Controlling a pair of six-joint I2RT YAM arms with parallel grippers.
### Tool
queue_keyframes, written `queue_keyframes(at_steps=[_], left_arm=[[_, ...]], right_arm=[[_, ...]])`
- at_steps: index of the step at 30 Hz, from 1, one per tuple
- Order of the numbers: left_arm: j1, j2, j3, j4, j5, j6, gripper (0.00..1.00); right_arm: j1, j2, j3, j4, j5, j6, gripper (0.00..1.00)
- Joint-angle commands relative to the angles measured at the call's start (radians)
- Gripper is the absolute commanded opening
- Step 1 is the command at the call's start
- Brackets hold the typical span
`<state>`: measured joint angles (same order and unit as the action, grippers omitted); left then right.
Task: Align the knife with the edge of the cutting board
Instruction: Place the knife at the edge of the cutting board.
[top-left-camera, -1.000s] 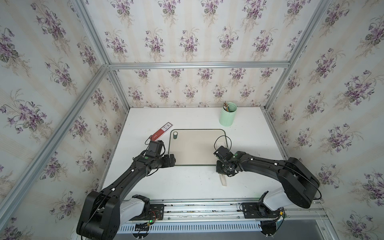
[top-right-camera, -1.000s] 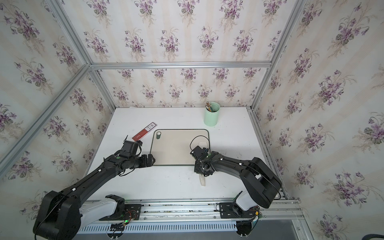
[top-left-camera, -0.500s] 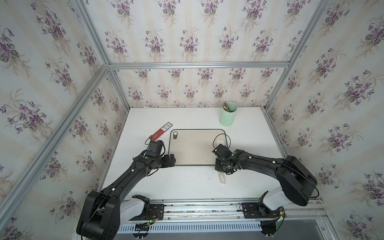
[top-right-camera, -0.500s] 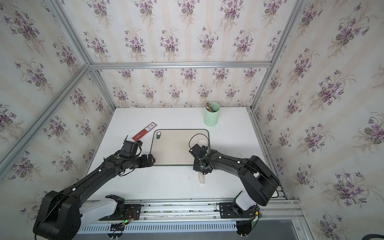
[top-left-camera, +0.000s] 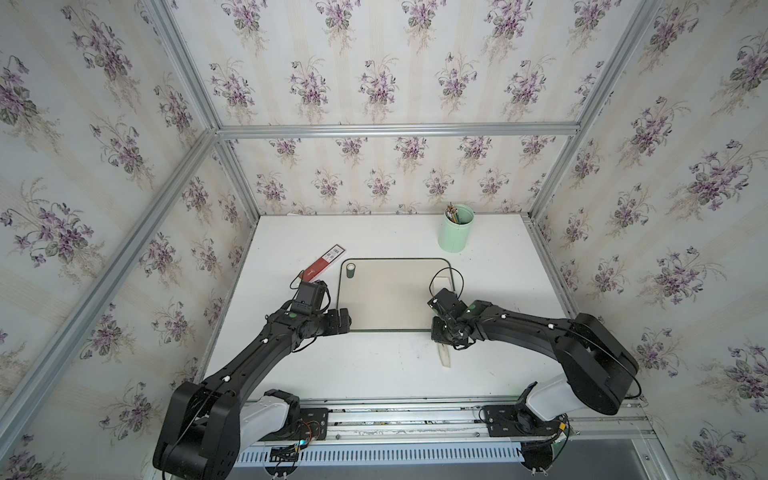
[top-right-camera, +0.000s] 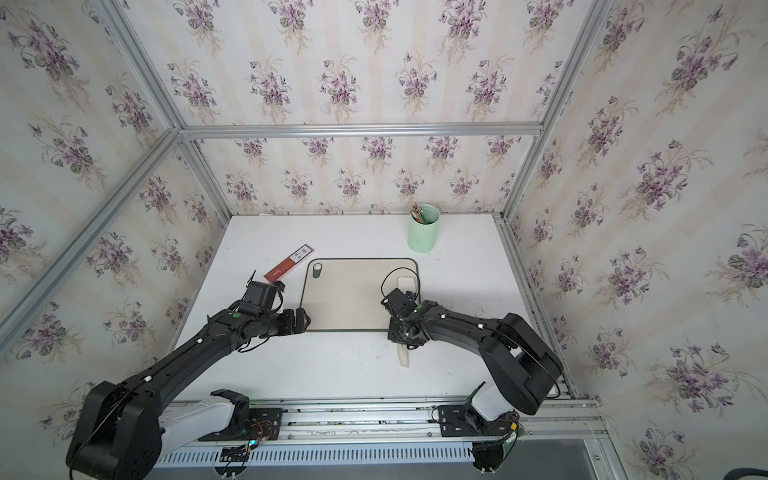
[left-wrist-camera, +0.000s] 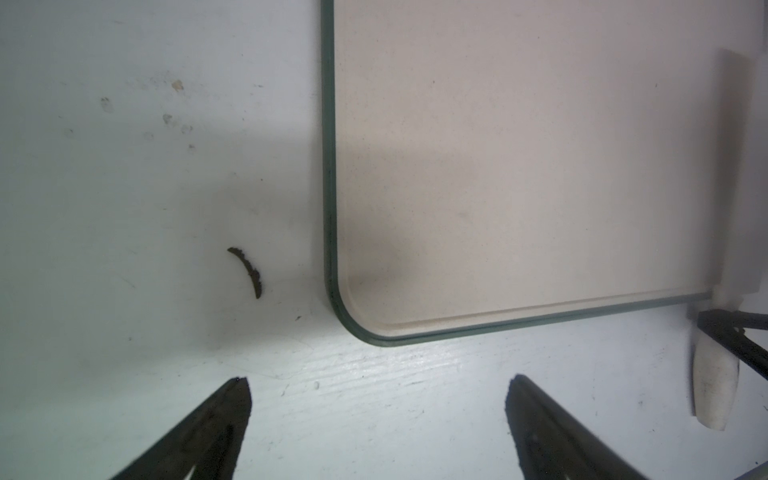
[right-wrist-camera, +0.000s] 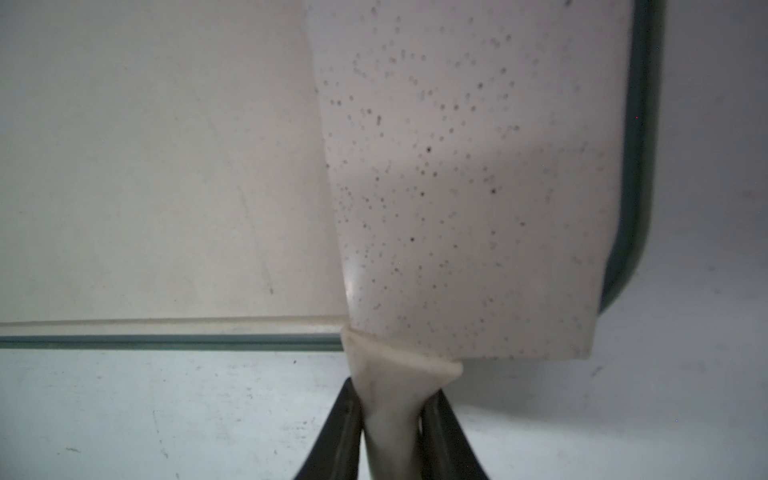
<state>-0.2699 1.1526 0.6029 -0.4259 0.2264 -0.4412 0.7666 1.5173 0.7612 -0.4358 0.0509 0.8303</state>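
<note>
My right gripper (right-wrist-camera: 392, 401) clenched on handle of knife (right-wrist-camera: 457, 187), just behind blade. My left gripper (left-wrist-camera: 378, 380) spread wide, empty, by near left corner of cutting board (left-wrist-camera: 519, 145). Blade lies on board's right side, close along green rim. Handle overhangs near edge, above table (right-wrist-camera: 166, 415). Long axis runs near-to-far, blade end away from me, handle toward me, slightly skewed from rim. My judgement: light, stiff, smooth plastic. Handle neck is best hold, but may pivot there.

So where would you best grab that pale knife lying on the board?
By the knife's slim handle, from the near side: it overhangs the cutting board's near edge, while the broad blade lies flat. The right gripper pinches it there.
</note>
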Motion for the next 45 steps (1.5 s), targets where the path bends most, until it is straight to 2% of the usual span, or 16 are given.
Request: queue_keyframes(at_steps=[1, 10, 30, 35, 41, 45], left_arm=[[0.0, 0.002, 0.001, 0.01, -0.006, 0.009, 0.99], [0.0, 0.002, 0.001, 0.01, -0.007, 0.01, 0.99], [0.0, 0.006, 0.002, 0.01, -0.008, 0.009, 0.99], [0.0, 0.006, 0.001, 0.01, -0.009, 0.009, 0.99], [0.001, -0.002, -0.003, 0.018, -0.002, 0.011, 0.99], [0.0, 0.001, -0.002, 0.016, -0.004, 0.012, 0.99]], right_arm=[[-0.002, -0.006, -0.006, -0.041, 0.04, 0.0, 0.0], [-0.001, -0.037, -0.011, -0.054, 0.043, -0.005, 0.0], [0.004, -0.007, -0.022, -0.018, 0.008, -0.023, 0.0], [0.004, -0.006, -0.018, -0.029, 0.017, -0.022, 0.1], [0.004, 0.0, -0.007, -0.034, 0.015, -0.026, 0.34], [0.003, 0.004, 0.001, -0.04, 0.019, -0.028, 0.43]])
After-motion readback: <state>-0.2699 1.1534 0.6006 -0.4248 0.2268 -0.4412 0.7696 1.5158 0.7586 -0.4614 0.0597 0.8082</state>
